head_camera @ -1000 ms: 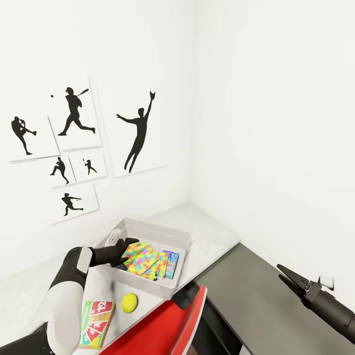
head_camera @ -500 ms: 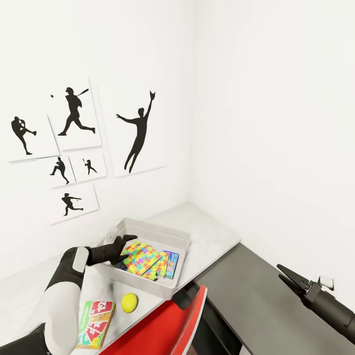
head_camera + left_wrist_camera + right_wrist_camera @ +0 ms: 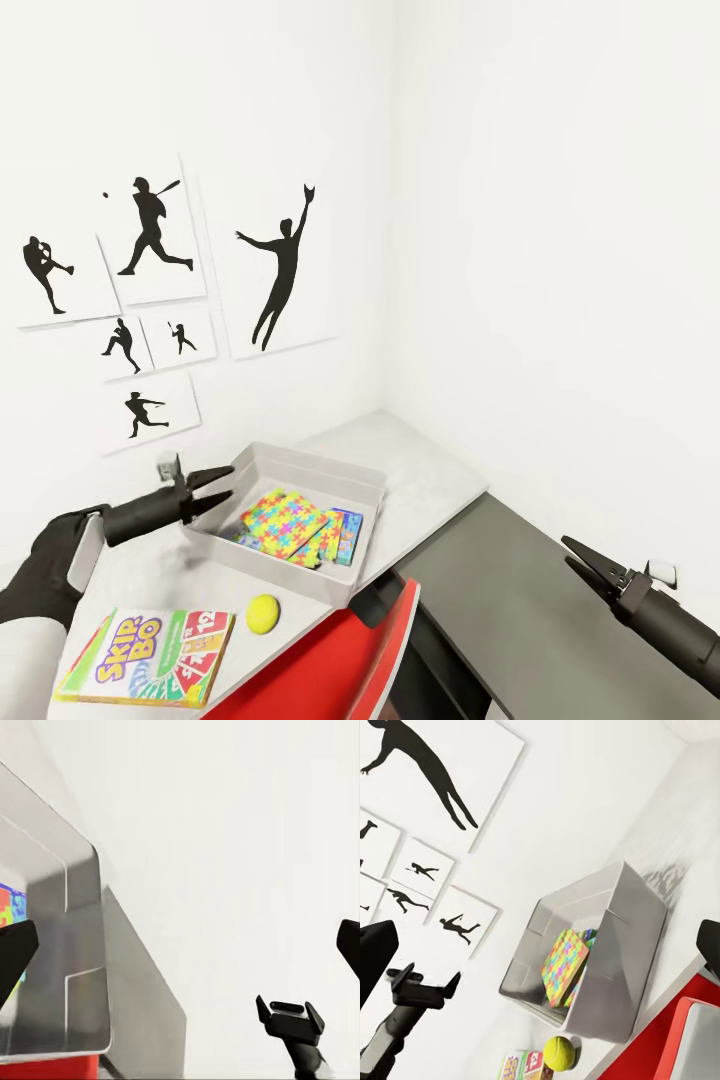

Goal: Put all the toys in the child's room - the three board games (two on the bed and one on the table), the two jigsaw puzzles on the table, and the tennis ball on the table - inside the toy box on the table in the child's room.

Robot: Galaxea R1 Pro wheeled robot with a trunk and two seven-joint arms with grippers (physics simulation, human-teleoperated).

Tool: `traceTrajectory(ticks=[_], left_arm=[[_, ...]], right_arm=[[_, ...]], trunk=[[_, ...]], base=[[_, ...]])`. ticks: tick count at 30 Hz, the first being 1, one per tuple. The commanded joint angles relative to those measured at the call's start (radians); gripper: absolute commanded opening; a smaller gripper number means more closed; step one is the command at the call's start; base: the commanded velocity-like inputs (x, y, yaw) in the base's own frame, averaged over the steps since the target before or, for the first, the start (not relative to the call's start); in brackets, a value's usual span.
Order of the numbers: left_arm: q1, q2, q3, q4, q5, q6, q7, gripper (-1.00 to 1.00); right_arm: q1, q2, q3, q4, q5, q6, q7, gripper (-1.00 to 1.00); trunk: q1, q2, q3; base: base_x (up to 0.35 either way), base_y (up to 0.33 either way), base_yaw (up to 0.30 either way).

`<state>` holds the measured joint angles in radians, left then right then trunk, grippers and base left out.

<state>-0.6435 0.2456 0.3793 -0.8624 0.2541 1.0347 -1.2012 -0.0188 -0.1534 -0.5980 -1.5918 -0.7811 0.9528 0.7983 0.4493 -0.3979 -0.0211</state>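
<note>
Judging from how things lie, the job looks partly done: the toy box (image 3: pixel 300 470) already holds a jigsaw puzzle (image 3: pixel 285 520) lying tilted on top, with what seems a second puzzle and a blue board game (image 3: pixel 346 535) partly tucked under it. Two toys are left outside on the surface (image 3: pixel 420 470): the tennis ball (image 3: pixel 263 613), just beside the box's near wall, and a lettered board game (image 3: pixel 150 655) lying flat near the front edge. A third game is not among what I can make out for certain

The left claw (image 3: pixel 215 482) hangs by the box's rim, spread and empty. The right claw (image 3: pixel 580 560) waits well apart over a lower dark cabinet (image 3: pixel 520 600), wide open and empty

The surface is pale grey, set in a white corner, with black athlete pictures (image 3: pixel 150 300) on the wall and a red chair (image 3: pixel 340 660) in front
</note>
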Motion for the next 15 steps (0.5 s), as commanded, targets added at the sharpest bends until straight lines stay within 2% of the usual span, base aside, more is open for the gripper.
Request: traceTrajectory(ticks=[1,2,3,5,7,11,15], left_arm=[[0.023,0.025,-0.017,-0.019,-0.001,0.002,-0.054,1.00],[0.045,0.050,-0.027,-0.033,-0.001,-0.007,-0.093,1.00],[0.056,0.063,-0.031,-0.038,-0.001,-0.016,-0.108,1.00],[0.099,0.115,-0.040,-0.050,0.004,-0.074,-0.155,1.00],[0.127,0.144,-0.043,-0.054,0.006,-0.128,-0.190,1.00],[0.165,0.168,-0.044,-0.057,0.007,-0.213,-0.293,1.00],[0.173,0.172,-0.043,-0.059,0.008,-0.238,-0.365,1.00]], right_arm=[[-0.001,0.000,-0.001,0.000,0.002,0.004,0.004,1.00],[-0.001,0.000,-0.001,0.000,0.002,0.004,0.004,1.00],[-0.001,0.000,-0.001,0.000,0.002,0.004,0.004,1.00],[-0.001,0.000,-0.002,0.001,0.003,0.004,0.004,1.00],[-0.001,0.000,-0.002,0.001,0.003,0.004,0.004,1.00],[-0.001,0.000,-0.001,0.000,0.003,0.003,0.004,1.00],[-0.001,0.000,0.000,0.000,0.003,-0.015,0.004,1.00]], trunk=[[0.001,-0.002,-0.002],[0.001,-0.002,-0.002],[0.001,-0.002,-0.002],[0.001,-0.002,-0.002],[0.001,-0.002,-0.002],[0.001,-0.002,-0.002],[0.001,-0.002,-0.001]], base=[[0.000,0.000,0.000],[0.000,0.000,0.000],[0.000,0.000,0.000],[0.000,0.000,0.000],[0.000,0.000,0.000],[0.000,0.000,0.000],[-0.035,0.024,0.001]])
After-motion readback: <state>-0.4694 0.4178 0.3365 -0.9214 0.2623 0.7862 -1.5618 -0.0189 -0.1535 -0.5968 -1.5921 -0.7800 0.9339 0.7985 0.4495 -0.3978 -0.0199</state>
